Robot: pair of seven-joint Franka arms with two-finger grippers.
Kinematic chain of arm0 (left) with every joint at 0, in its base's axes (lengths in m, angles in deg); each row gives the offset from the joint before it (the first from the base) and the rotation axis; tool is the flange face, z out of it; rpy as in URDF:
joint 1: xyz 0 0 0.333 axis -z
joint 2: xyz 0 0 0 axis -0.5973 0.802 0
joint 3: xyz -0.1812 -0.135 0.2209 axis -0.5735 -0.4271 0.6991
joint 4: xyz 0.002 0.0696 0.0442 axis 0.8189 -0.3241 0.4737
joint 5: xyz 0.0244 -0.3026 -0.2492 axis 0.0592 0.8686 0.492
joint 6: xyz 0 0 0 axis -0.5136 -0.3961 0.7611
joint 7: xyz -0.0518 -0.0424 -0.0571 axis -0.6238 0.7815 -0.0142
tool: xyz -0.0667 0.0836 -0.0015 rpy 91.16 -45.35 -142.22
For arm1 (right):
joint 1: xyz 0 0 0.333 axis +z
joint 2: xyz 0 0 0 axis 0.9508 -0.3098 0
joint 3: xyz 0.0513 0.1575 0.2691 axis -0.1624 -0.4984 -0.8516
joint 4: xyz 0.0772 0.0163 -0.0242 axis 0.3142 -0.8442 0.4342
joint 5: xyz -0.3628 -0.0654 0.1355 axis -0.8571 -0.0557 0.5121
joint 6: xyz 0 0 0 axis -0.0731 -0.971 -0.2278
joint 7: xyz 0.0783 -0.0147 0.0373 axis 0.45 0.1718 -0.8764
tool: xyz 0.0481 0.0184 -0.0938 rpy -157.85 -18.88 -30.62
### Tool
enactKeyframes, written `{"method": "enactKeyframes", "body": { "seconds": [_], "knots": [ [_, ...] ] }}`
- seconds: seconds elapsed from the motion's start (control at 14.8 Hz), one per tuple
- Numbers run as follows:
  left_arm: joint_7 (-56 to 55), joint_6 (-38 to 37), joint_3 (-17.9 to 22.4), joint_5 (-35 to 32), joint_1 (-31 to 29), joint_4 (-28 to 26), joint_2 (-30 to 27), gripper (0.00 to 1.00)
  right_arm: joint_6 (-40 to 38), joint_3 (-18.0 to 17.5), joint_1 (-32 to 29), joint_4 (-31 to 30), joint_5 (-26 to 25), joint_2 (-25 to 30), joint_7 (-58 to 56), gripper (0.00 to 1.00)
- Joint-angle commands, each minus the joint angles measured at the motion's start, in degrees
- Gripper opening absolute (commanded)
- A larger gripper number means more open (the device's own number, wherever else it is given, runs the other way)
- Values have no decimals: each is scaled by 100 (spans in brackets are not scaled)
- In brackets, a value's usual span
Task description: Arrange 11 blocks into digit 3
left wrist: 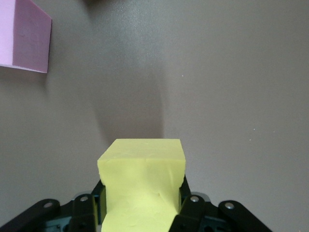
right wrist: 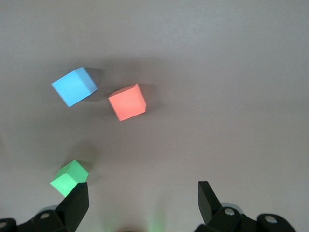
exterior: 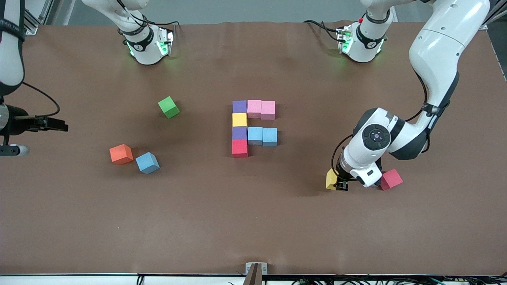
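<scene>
Brown desk (exterior: pixel 253 221), eight blocks packed together at the middle. Far row: purple block (exterior: pixel 239 106), then two pink blocks (exterior: pixel 254 108) (exterior: pixel 268 110) running toward the left arm's end. Column coming nearer the front camera from the purple one: yellow block (exterior: pixel 239 119), second purple block (exterior: pixel 239 133), red block (exterior: pixel 239 148). Two light blue blocks (exterior: pixel 255 135) (exterior: pixel 269 137) side by side, touching that second purple block, toward the left arm's end.

Left gripper (exterior: pixel 341 185) low over the desk at the left arm's end, fingers (left wrist: pixel 186 198) clamped on a second yellow block (exterior: pixel 331 179), seen squeezed between the pads in the left wrist view (left wrist: pixel 142 183). Second red block (exterior: pixel 391 179) on the desk just beside that gripper, tilted out of square.

Right gripper (right wrist: pixel 142 200) at the edge of the front view, over the right arm's end of the desk, moving, fingers (right wrist: pixel 76 203) spread wide apart, nothing between them. Toward that end: loose light blue block (exterior: pixel 147 162) just beside an orange cube (exterior: pixel 121 154), both turned askew; green cube (exterior: pixel 168 107) farther from the front camera, apart from them.
</scene>
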Motion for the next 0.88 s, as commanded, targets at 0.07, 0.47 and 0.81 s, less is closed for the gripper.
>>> {"method": "enactKeyframes", "body": {
  "seconds": [0.07, 0.47, 0.81],
  "knots": [
    [-12, -96, -9, 98, 25, 93, 33, 42, -151, -44, -116, 122, 25, 38, 9, 100],
    [-12, -96, -9, 98, 25, 93, 33, 42, -194, -62, -81, -45, 86, 73, 754, 100],
    [-21, -96, -9, 98, 33, 93, 24, 42, -238, -97, 7, -124, 104, 108, 1256, 100]
  ]
}}
